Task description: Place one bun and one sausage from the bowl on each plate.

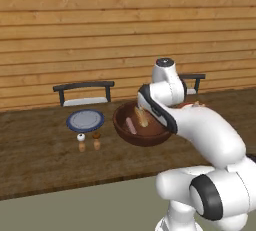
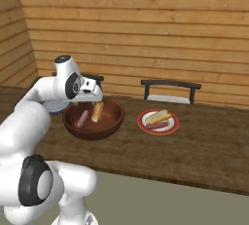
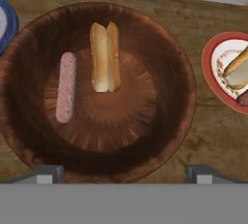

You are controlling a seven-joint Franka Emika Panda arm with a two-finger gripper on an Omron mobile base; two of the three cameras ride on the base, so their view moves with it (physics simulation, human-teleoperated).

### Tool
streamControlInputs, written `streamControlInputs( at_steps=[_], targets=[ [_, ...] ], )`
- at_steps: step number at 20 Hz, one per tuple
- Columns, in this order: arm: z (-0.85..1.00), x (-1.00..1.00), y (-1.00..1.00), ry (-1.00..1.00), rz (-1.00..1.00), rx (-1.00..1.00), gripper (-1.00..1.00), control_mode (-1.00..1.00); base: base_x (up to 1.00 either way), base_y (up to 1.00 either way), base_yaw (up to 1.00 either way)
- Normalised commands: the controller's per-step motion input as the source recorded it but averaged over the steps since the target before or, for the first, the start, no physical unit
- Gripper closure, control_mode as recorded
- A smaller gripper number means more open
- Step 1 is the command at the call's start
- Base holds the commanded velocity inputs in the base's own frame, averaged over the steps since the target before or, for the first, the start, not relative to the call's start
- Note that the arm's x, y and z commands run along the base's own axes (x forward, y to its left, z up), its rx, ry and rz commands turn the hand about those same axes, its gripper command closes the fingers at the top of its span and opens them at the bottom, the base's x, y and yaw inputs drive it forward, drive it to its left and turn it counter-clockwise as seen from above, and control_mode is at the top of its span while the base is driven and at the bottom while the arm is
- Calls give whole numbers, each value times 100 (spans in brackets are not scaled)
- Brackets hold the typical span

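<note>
The gripper (image 3: 123, 173) hangs above the bowl (image 3: 172, 121) with its jaws spread wide and nothing between them; in the hand view its two dark fingertips (image 3: 46, 173) stand near the bowl's nearer rim, one at each side. Straight ahead of them, on the bowl's floor, lie a split bun (image 3: 105, 56) and a pink sausage (image 3: 66, 87), side by side but not touching, the sausage on the left of that view. In the left base view the arm hides much of the hand, and the bun (image 1: 142, 116) and sausage (image 1: 131, 125) show in the bowl (image 1: 130, 136) just past it.

The bowl (image 2: 92, 130) stands on the wooden bench (image 2: 204, 151) between the two plates. The white plate with the red rim (image 2: 142, 121) lies to the robot's right, apart from the bowl, and already carries a bun (image 2: 156, 116) and a sausage (image 2: 156, 125) (a second pale strip lies there too, too small to name). The grey plate with the blue rim (image 1: 85, 120) lies to the left and is bare. Near it stand two small shakers (image 1: 81, 142), close together. Two dark chairs (image 1: 84, 93) stand at the bench's far side, against a wooden plank wall (image 2: 146, 29).
</note>
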Motion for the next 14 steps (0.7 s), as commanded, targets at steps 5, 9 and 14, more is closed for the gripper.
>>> streamControlInputs(
  at_steps=[5,9,14],
  targets=[
    [-52,78,39,0,5,-7,-100,-100,0,0,0],
    [-14,24,1,1,0,-3,-100,-100,0,0,0],
    [-42,26,2,0,0,-1,-100,-100,0,0,0]
  ],
)
